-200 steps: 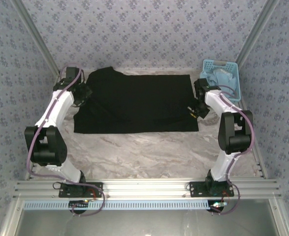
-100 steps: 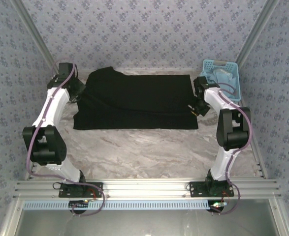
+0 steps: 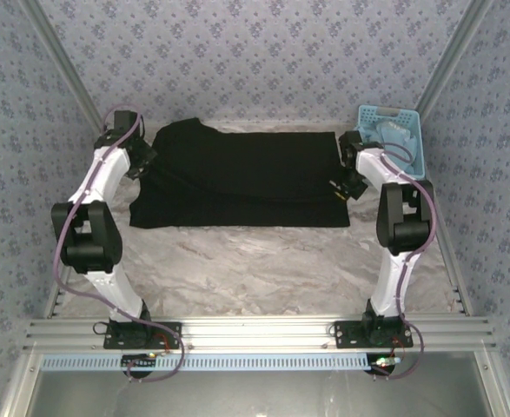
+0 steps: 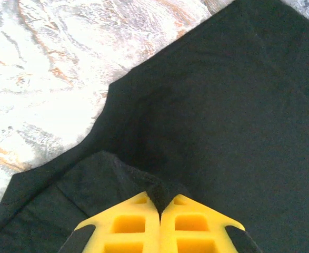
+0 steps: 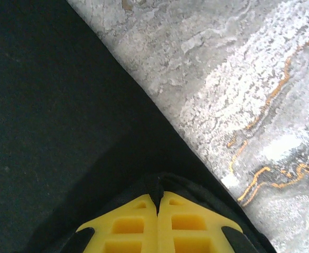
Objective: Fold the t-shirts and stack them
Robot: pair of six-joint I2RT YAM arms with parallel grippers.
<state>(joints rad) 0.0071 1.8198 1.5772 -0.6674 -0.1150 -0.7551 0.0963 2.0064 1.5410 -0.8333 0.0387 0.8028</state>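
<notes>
**Fold step: both ends gripped**

Shirt [image 3: 237, 178] lay spread on the table's [image 3: 255, 269] far half. Left gripper [image 4: 159, 201] and right gripper [image 5: 157, 198] were each clamped on cloth at opposite ends. Judgement: both ends should travel level and together, cloth taut, lest the fold skew.

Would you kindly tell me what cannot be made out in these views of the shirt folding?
- Top view: the underside of the t-shirt is hidden against the table.
- Top view: the contents of the blue basket are too small to identify.
- Wrist views: the left gripper and right gripper pinch cloth. Folds hide how many layers, and the bottom edge cuts off the fingers.
</notes>
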